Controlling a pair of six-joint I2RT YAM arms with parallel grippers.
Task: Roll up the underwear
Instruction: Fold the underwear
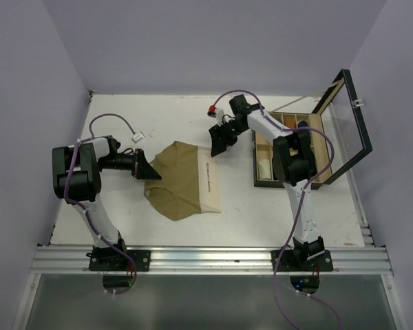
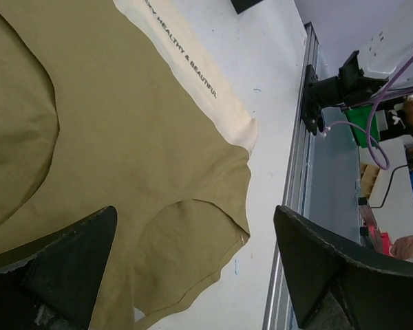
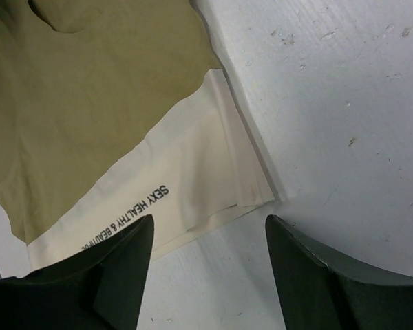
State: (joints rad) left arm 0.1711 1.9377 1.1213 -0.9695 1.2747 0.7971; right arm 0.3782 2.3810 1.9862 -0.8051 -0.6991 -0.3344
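The olive-tan underwear (image 1: 179,182) lies flat mid-counter (image 1: 261,213), waistband (image 1: 210,184) toward the right arm. Left claw (image 1: 146,168) at the leg end and right claw (image 1: 220,141) near the waistband's far corner hover spread and empty, probably so each can take an end.

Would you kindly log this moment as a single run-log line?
underwear: flat, not rolled | left gripper: open, over leg end | right gripper: open, near waistband
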